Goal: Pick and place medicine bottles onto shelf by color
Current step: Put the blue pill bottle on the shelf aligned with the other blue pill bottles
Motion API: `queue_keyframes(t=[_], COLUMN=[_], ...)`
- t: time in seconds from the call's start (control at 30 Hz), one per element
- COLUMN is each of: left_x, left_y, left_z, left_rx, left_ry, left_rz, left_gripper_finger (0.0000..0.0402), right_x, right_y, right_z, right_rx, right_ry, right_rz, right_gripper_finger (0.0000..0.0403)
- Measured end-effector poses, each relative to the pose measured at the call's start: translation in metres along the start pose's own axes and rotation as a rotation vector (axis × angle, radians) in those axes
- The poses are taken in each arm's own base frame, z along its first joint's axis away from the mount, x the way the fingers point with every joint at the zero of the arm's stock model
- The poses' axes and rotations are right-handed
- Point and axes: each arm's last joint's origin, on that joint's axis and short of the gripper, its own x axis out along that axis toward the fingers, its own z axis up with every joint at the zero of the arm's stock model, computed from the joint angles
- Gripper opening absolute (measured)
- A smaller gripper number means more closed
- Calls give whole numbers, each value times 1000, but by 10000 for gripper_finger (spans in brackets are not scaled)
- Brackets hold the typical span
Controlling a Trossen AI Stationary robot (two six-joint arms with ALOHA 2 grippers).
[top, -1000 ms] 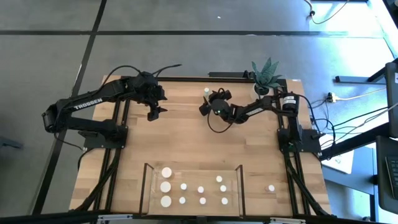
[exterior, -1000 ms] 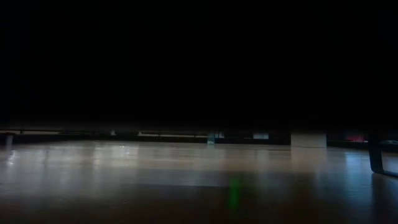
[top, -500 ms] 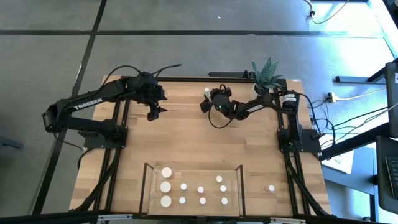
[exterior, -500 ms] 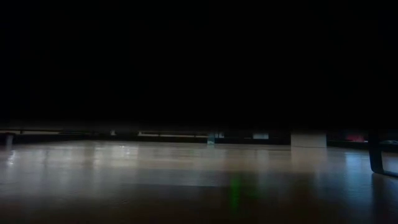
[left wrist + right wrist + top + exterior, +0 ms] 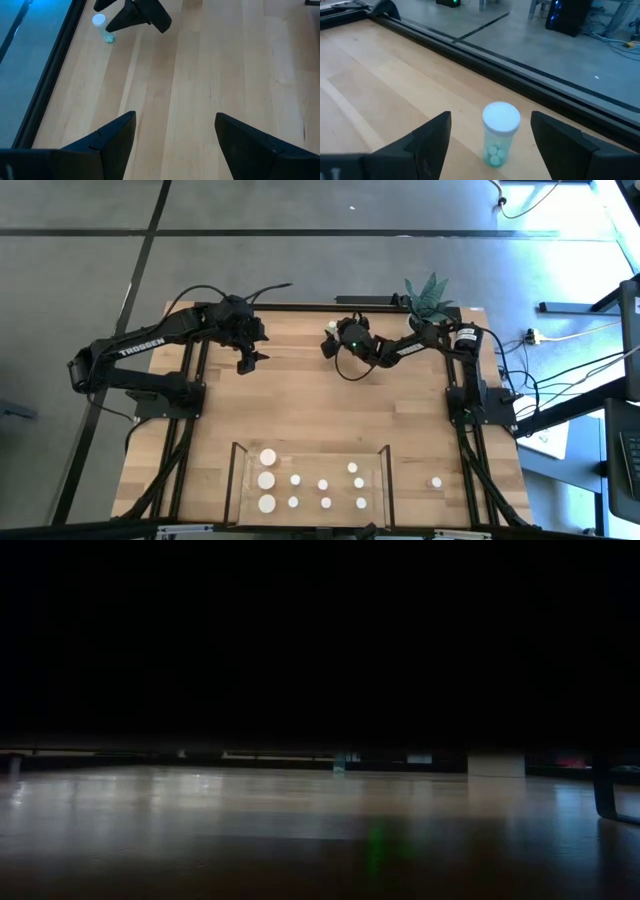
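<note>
The right gripper [image 5: 490, 145], jaws apart, faced a green-pill bottle [image 5: 500, 132] upright near the table's far edge; it needed centring before closing. The left gripper [image 5: 170, 137] waited, parted.

A grey floor [image 5: 300, 205] surrounds the wooden table [image 5: 300, 405], crossed by dark seam lines (one runs diagonally at the far left). Bright light falls across the floor at the upper right, where cables [image 5: 560, 360] trail over it near a white power strip [image 5: 533, 336]. Beyond the table's far edge, dark equipment with blue lights [image 5: 567, 15] stands on the floor. The table-level camera sees almost only darkness above the dim tabletop.
</note>
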Motion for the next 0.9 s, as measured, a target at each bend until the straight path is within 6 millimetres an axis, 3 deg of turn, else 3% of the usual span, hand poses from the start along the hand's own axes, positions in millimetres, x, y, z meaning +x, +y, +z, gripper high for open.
queue_keyframes(t=[0.9], left_x=[0], left_y=[0], left_z=[0], left_rx=[0], left_ry=[0], left_rz=[0], left_gripper_finger=[265], right_x=[11], right_y=[-11], right_z=[3], right_rx=[26], right_ry=[110], right_rz=[6], right_gripper_finger=[277])
